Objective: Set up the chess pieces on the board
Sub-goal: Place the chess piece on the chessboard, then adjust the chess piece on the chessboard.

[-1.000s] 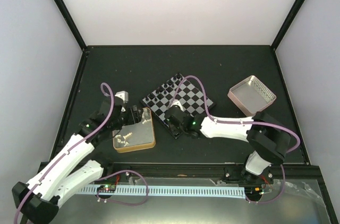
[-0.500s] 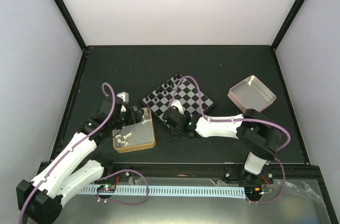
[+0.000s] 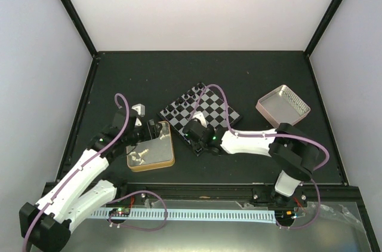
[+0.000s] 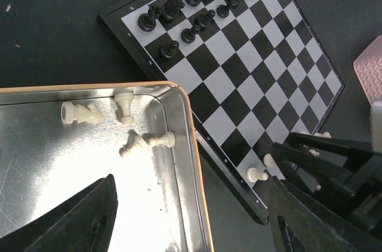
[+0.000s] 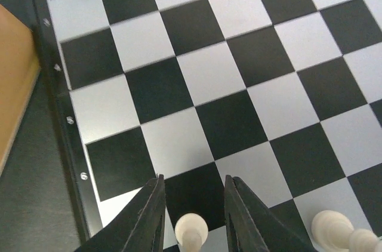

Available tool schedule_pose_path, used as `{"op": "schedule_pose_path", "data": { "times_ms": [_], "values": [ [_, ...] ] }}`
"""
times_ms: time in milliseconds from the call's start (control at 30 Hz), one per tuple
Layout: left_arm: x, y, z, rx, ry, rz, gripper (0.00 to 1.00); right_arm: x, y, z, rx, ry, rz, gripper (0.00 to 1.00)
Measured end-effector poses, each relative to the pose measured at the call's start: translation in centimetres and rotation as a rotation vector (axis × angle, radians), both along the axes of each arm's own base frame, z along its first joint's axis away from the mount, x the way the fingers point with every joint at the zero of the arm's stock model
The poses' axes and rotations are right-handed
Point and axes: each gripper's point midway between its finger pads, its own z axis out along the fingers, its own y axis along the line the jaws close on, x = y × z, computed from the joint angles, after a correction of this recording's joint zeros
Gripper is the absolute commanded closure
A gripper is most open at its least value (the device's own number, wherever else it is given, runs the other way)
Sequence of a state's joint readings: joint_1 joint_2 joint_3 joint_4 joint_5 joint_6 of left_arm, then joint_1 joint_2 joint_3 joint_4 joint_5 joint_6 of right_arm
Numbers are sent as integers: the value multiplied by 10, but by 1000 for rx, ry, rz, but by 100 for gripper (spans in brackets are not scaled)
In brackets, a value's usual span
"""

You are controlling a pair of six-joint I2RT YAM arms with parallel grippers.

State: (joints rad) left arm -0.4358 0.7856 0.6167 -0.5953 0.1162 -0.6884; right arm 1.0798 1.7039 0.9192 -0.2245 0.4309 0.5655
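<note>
So nearest the arm bases you've got the gold-rimmed tin point(image 4: 54, 162), and the left gripper point(image 4: 191, 180) hangs over its board-side corner with its fingers spread wide and nothing between them. A handful of cream-white pieces point(image 4: 146, 143) lie tipped over inside the tin, some toward its far end and some toward its near end. The chessboard point(image 3: 209, 108) sits just beside the tin on the dark table point(image 3: 239, 79), turned diamond-wise to the arms. The right gripper point(image 5: 193, 195) is down low over the board's near corner, and a white pawn point(image 5: 191, 228) stands upright between its fingers. The jaws are parted a bit, with a sliver of gap either side of the pawn's head, so it isn't pinched. Another white piece point(image 5: 334, 228) stands just beside it on the board. The middle squares are bare. Further back, the black pieces point(image 4: 197, 1) are lined up in two rows along the board's far-left edge. Off to the right, well apart from everything, is the pinkish tray point(image 3: 283, 105).
</note>
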Motion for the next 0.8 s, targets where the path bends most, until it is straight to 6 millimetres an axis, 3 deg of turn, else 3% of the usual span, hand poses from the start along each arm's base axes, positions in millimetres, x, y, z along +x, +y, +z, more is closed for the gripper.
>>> {"op": "schedule_pose_path", "data": {
  "times_ms": [233, 367, 533, 800],
  "values": [
    [0, 0, 0, -4, 1, -1, 30, 6, 6, 34, 95, 1, -14, 69],
    [-2, -1, -4, -8, 13, -9, 30, 6, 4, 42, 108, 33, -18, 68],
    [-5, -3, -10, -14, 28, -20, 30, -3, 4, 31, 77, 114, -16, 68],
    [-5, -8, -13, -27, 46, -40, 30, -17, -8, -8, -25, 234, -40, 80]
  ]
}}
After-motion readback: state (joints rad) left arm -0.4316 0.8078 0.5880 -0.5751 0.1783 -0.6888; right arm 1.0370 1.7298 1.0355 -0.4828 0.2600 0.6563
